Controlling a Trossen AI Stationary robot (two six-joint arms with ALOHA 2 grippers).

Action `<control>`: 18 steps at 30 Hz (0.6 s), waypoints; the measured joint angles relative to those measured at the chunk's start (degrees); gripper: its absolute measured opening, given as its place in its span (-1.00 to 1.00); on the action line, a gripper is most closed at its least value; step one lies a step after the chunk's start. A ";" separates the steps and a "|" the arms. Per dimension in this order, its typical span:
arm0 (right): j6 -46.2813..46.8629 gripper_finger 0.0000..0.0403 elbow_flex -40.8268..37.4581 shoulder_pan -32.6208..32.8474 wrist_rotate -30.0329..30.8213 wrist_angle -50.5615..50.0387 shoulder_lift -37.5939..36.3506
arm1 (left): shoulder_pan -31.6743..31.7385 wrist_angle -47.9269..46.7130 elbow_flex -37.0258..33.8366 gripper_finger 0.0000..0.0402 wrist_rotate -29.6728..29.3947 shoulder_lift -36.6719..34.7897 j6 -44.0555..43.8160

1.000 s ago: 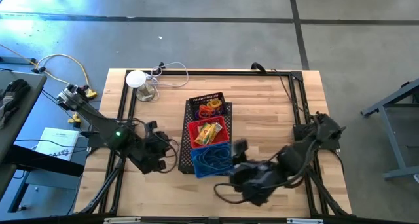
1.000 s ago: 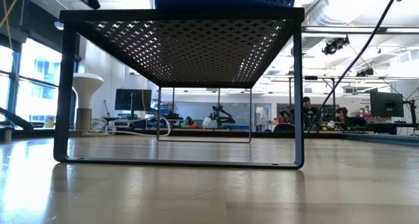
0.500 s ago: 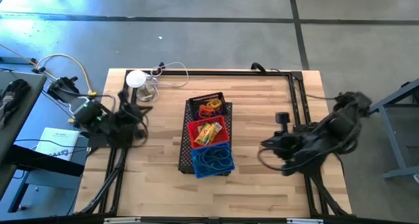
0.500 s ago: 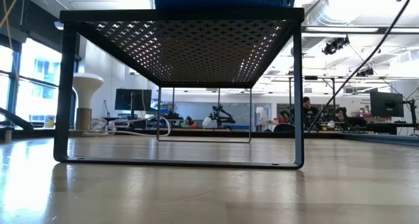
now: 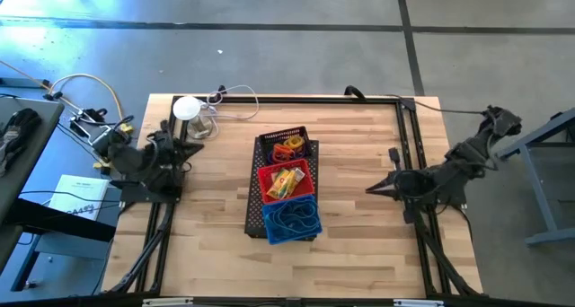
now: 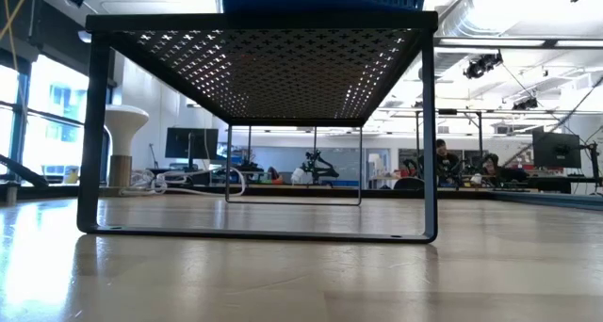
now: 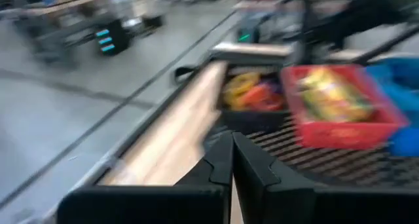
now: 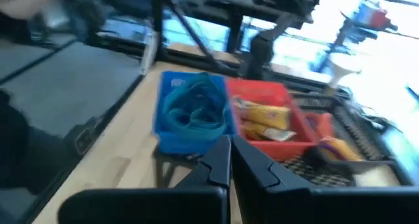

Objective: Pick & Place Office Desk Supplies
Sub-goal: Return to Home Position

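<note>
The office desk supplies lie in three small bins in a row on a black mesh stand (image 5: 254,219) at mid-table. Orange and purple loops fill the black bin (image 5: 288,148), yellow pieces the red bin (image 5: 286,181), and thin bands the blue bin (image 5: 292,220). My left gripper (image 5: 186,151) is shut and holds nothing, near the table's left edge, pointing toward the bins (image 7: 314,99). My right gripper (image 5: 370,190) is shut with nothing in it, right of the stand, pointing at the bins (image 8: 222,112).
A white round disc (image 5: 186,108) with cords stands at the table's far left. A black frame (image 5: 404,127) runs along the table's edges. In the low view the stand (image 6: 264,68) rests on thin legs with open wood under it.
Both grippers have drawn back from the blue bin. My left gripper went toward the table's left and far edges and tipped up toward level. My right gripper went toward the right edge and also tipped up. The bins and stand have stayed put.
</note>
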 joint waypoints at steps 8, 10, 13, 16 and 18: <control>-7.55 -0.99 -20.88 -6.43 -11.65 19.56 -14.07 | 2.36 29.16 -15.19 -1.00 16.59 -7.26 16.16; -7.75 -0.99 -24.55 -8.50 -14.97 22.09 -16.58 | 3.91 31.68 -18.51 -1.00 19.37 -7.56 16.42; -7.61 -0.99 -29.33 -11.68 -17.44 24.34 -20.51 | 7.11 35.18 -23.54 -1.00 23.05 -7.33 13.29; -7.53 -0.99 -33.40 -13.69 -20.29 27.74 -24.12 | 10.87 38.25 -27.87 -1.00 28.69 -6.64 10.68; -7.05 -0.99 -36.49 -14.52 -21.00 29.21 -26.10 | 12.90 38.67 -29.40 -1.00 33.63 -6.62 10.29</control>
